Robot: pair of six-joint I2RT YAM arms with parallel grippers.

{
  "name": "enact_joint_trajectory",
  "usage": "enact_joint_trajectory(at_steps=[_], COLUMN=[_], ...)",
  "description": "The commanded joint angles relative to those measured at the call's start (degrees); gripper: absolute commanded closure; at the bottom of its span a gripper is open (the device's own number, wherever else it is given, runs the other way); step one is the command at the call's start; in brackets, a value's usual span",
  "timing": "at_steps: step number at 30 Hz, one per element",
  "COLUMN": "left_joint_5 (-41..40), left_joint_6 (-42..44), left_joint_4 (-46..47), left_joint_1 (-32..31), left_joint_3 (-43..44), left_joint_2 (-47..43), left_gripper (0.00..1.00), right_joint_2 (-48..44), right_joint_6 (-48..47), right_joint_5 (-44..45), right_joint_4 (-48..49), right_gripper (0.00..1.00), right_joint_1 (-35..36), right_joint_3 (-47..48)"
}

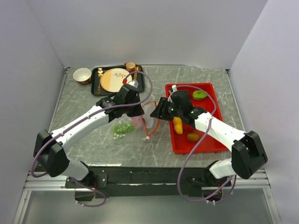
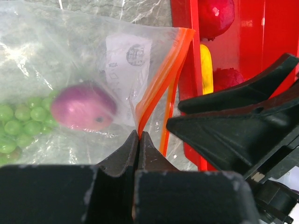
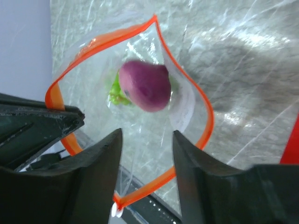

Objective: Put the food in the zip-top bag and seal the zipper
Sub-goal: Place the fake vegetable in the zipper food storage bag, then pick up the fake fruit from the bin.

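While both arms reached over the table (image 1: 154, 156) in the top view, the left gripper (image 1: 140, 112) and right gripper (image 1: 155, 112) met at the mouth of one zip-top bag (image 1: 132, 127). The bag lay just off the 9 o'clock wall of one red tray (image 1: 184, 150). Two pieces sat in the bag: a green grape bunch (image 1: 123, 128) and a pink-purple piece (image 1: 138, 122). Three showed on the tray: a green piece (image 1: 200, 94) at 1 o'clock, and a yellow oblong (image 1: 178, 125) and a brownish-orange piece (image 1: 193, 136) nearer 6 o'clock. Bare tabletop lay open at 6 and 7 o'clock of the bag. One dark tray (image 1: 103, 94) with one cream plate (image 1: 114, 80) sat at 11 o'clock.

From the left wrist, the left jaws were pressed together on the zipper (image 2: 154, 88), pinching it at its lower bend. Behind the tray wall at 3 o'clock lay two red round pieces (image 2: 215, 16).

From the right wrist, the right fingers stood apart, gripping nothing. Beyond them the zipper ran as one open loop around the mouth, clamped at 9 o'clock by the left gripper.
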Motion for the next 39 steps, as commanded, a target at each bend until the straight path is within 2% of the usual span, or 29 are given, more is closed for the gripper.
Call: enact_joint_trajectory(at_steps=[1, 8, 13, 16, 20, 22, 23, 24, 28, 29, 30, 32, 36, 39], left_joint_5=[-2.1, -5.8, -9.2, -14.0, -10.5, -6.0, -4.8, -3.9, -2.0, -1.9, -1.9, -1.3, -0.3, 0.0], left_joint_6=[-0.7, -1.7, -3.1, -3.1, -4.3, -4.7, -4.8, -4.9, -4.1, -3.6, -3.4, -3.2, -3.0, -2.6], left_joint_4=[0.4, -1.2, -1.2, -2.6, -3.9, -1.1, 1.5, 2.6, 4.2, 4.1, 4.3, 4.8, 6.0, 5.8], left_joint_1=[-0.2, -0.2, 2.5, 4.0, 5.7, 5.7, 5.7, 5.7, 5.7, 5.7, 5.7, 5.7, 5.7, 5.7], left_joint_3=[2.5, 2.5, 1.9, 1.7, 1.4, 0.0, -1.5, -2.2, -3.8, -3.8, -3.9, -4.4, -5.0, -4.6], left_joint_2=[-0.1, -0.3, -6.2, -7.2, -4.1, -4.5, -5.1, -5.4, -6.5, -6.7, -6.8, -7.3, -7.5, -7.2], left_gripper=[0.99, 0.99, 0.99, 0.99, 0.99, 0.99, 0.99, 0.99, 0.99, 0.99, 0.99, 0.99, 0.99, 0.99], right_joint_2=[-2.4, -5.0, -5.9, -6.2, -5.2, -5.2, -5.6, -6.0, -10.2, -12.3, -13.5, -14.5, -8.1, -5.3], right_joint_6=[-1.6, -1.2, 0.0, 0.1, 0.2, 1.2, 1.0, 1.0, 0.6, -1.2, -7.2, -8.6, -10.5, -10.2], right_joint_5=[8.8, 13.3, 12.0, 11.6, 15.9, 23.2, 25.2, 26.6, 27.2, 26.4, 23.9, 18.9, 17.3, 16.9], right_joint_4=[-3.6, -7.7, -6.4, -5.5, -9.6, -16.1, -18.0, -20.7, -21.2, -19.7, -14.6, -13.4, -19.8, -18.7], right_gripper=[0.41, 0.27, 0.25, 0.22, 0.15, 0.01, 0.0, 0.0, 0.0, 0.0, 0.0, 0.0, 0.0, 0.0], right_joint_1=[0.2, -0.7, -1.0, -1.0, -1.6, -3.5, -4.4, -5.6, -11.9, -13.4, -13.9, -16.7, -18.8, -19.3], right_joint_3=[3.1, 1.7, -0.3, -0.5, 1.6, 3.6, 4.1, 4.5, 2.6, 1.8, 0.6, -0.9, 3.6, 3.9])
